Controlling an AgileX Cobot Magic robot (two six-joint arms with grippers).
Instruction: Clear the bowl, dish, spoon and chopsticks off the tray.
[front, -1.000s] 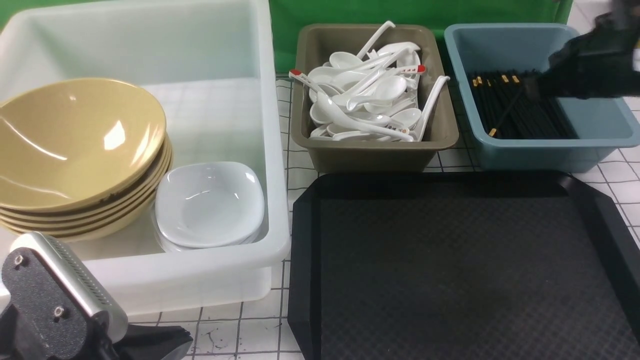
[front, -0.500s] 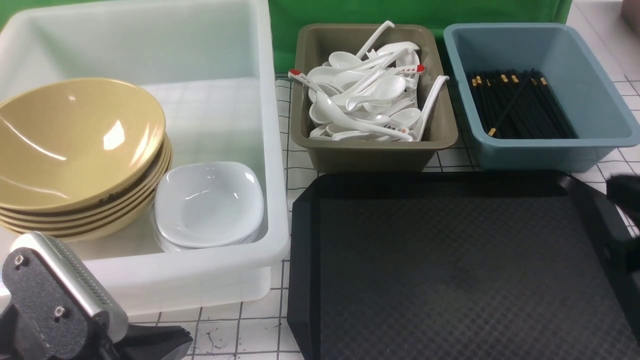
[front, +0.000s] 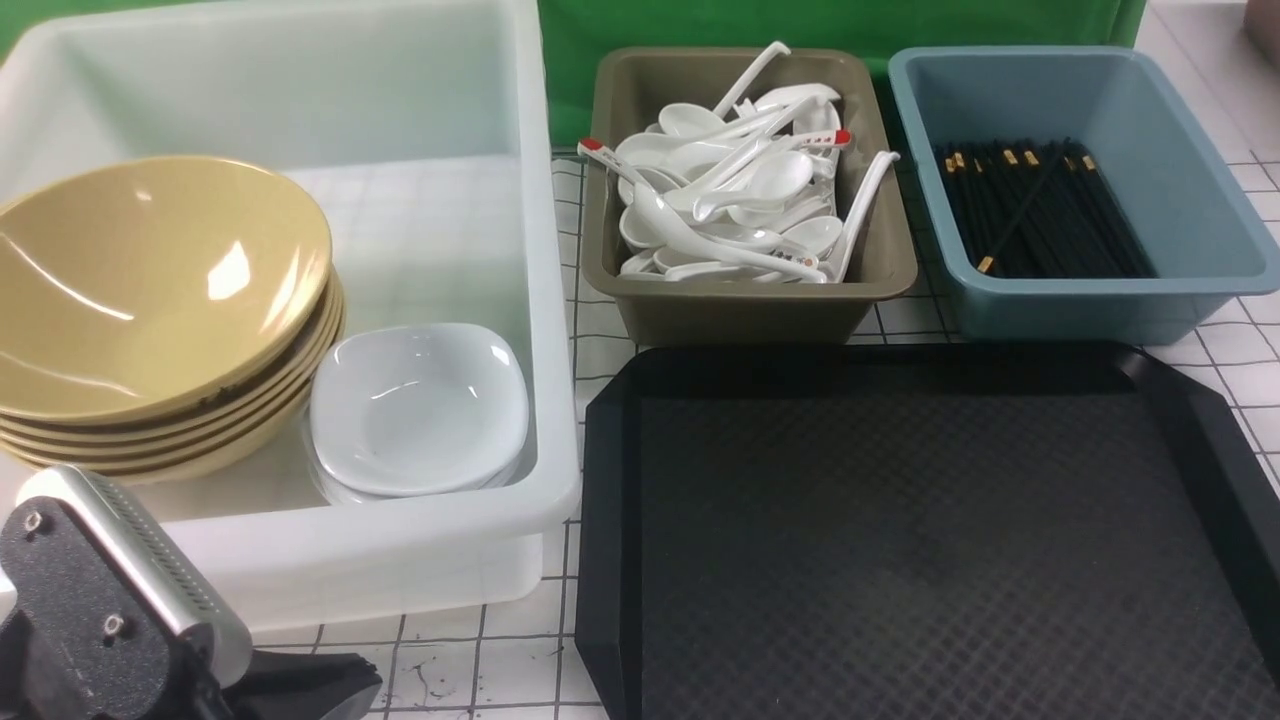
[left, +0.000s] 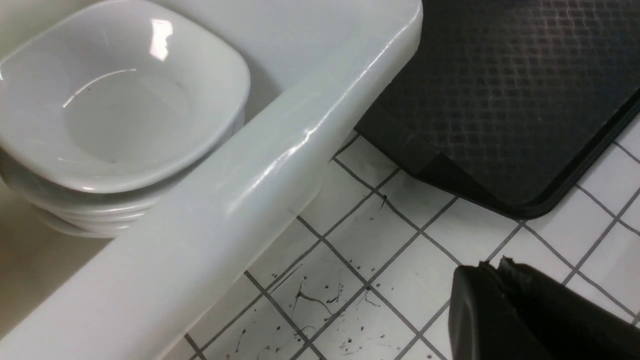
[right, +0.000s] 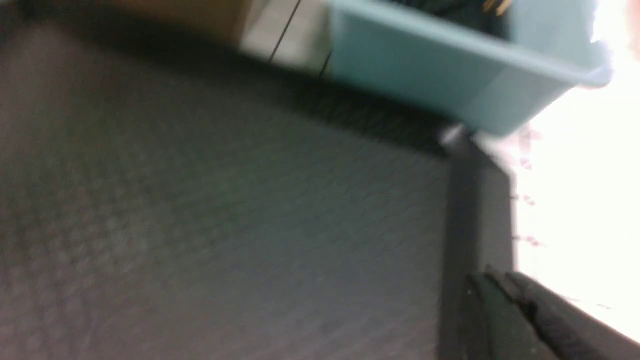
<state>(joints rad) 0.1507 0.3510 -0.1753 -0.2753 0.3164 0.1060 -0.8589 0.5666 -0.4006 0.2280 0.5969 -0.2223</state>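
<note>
The black tray lies bare at the front right; it also shows in the left wrist view and the right wrist view. A tan bowl tops a stack in the white tub. A white dish tops a smaller stack beside it, also in the left wrist view. White spoons fill the olive bin. Black chopsticks lie in the blue bin. My left gripper is shut and empty, low in front of the tub. My right gripper is shut and empty over the tray's right rim, out of the front view.
The tub's front wall stands between my left gripper and the dish stack. The blue bin's corner is beyond my right gripper. A white gridded table carries everything. A green backdrop stands behind the bins.
My right arm has moved from over the blue bin, down past the tray's right edge, and out of the front view. My left arm has barely shifted.
</note>
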